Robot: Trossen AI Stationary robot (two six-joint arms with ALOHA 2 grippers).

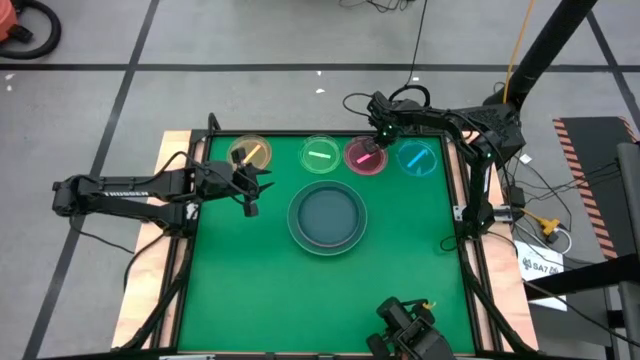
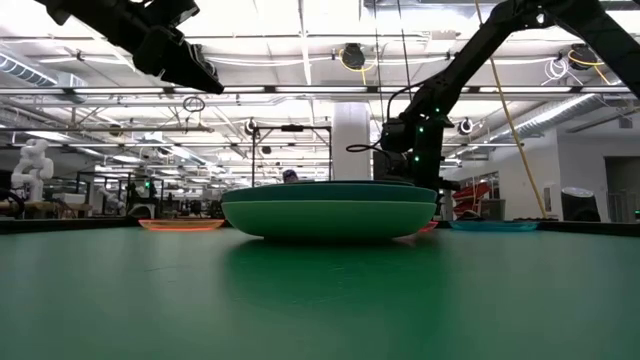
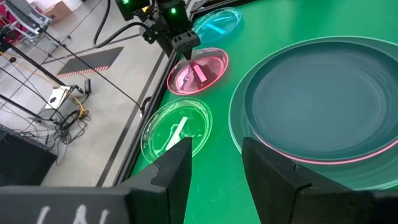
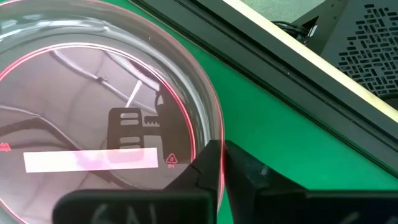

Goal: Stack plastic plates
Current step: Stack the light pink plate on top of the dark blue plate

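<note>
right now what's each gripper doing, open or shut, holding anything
Left gripper: open, empty, raised beside the stack of large plates.
Right gripper: shut on the small pink plate, pinching its rim.

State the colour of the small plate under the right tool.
Pink, translucent, with a pale pink stick mark: the small plate shows best in the left wrist view.

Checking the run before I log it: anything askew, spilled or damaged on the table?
Nothing stands out. The large plates sit nested, centred on the green mat. The four small plates lie flat in a row behind. The right gripper pinches the pink small plate's rim; the left gripper hovers open.
</note>
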